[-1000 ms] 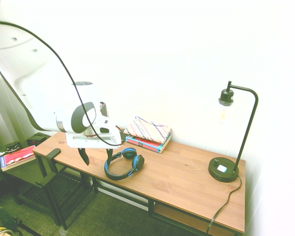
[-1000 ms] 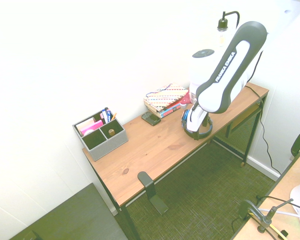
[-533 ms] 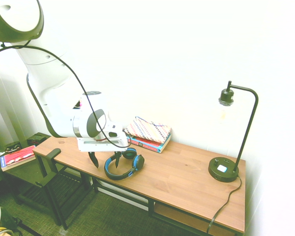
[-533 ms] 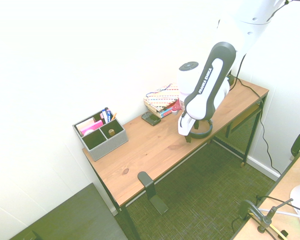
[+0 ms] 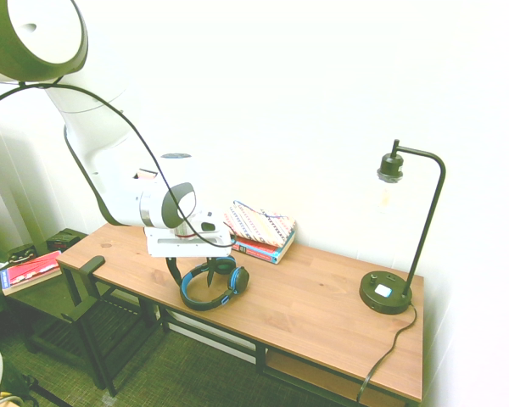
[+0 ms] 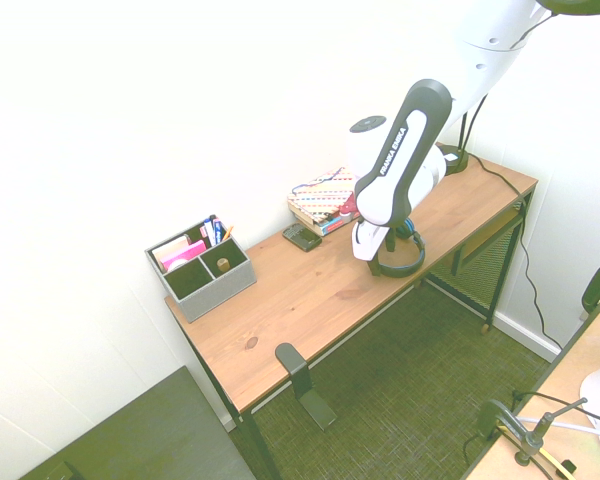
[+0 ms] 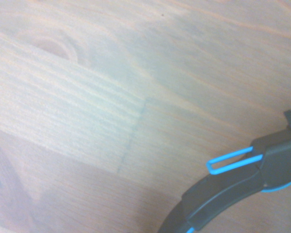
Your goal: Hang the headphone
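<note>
Above the headband, the gripper points straight down at the desk, its dark fingers spread, still well above the blue band of the headphone. Nothing is pinched yet, as far as the exterior views show.

Change over the last second: the arm has moved a few centimetres, from beside the band to directly over it, and has come down. Half a second ago the fingers hung just short of the band; now they hang above it. The headphone itself has not shifted: it lies flat near the front edge of the desk, ear cups toward the stack of books, in the same spot throughout.

Wrist view: wood grain with a stretch of the black-and-blue headband in one corner, so the band sits below the fingers.

Second exterior view: the forearm hides most of the headphone; only the band's arc shows below it.

Judgement: approach is still under way and the gripper has to come down further before the grasp. The black hook clamped to the desk's front edge, well apart from the headphone, looks the likely hanging place.
</note>
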Robot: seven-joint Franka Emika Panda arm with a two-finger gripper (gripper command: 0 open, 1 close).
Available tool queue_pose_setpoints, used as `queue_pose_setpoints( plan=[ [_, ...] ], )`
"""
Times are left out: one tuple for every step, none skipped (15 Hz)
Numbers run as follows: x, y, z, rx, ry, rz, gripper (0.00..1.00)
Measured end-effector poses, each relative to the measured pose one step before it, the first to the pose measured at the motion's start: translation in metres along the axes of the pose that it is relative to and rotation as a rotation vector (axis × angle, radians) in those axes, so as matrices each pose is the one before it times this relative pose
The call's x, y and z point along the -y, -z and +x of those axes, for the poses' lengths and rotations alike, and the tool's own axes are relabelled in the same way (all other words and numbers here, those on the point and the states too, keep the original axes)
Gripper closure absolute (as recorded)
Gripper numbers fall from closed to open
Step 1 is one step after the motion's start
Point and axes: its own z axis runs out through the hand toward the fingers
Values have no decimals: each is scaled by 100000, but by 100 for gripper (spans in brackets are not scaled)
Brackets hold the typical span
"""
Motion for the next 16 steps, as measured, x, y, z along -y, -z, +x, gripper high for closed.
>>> queue_pose_setpoints(
  plan=[
    [-212, -51, 53, 341, -387, -381, 100],
    [-244, -39, 88, 131, -440, -274, 100],
    [-342, -85, 77, 143, -593, -331, 100],
    [-376, -144, 17, 265, -598, -386, 100],
    [-193, -81, -6, 181, -313, -230, 100],
    [-91, -41, -7, 174, -220, -182, 100],
    [56, -56, -124, 218, -298, -160, 100],
    [81, -122, -250, 364, -887, -212, 100],
    [23, -175, -288, 520, -1158, -219, 100],
    [223, -63, -263, 244, -1084, -47, 100],
    [221, -45, -236, 181, -927, -50, 100],
    [252, -15, -218, 325, -541, 88, 100],
    [271, 1, -227, 440, -332, -110, 100],
    [170, -7, -204, 412, -561, -187, 100],
    [108, -7, -198, 481, -1758, -448, 100],
    [-7, 4, -205, 1092, -2853, -1107, 100]
  ],
)
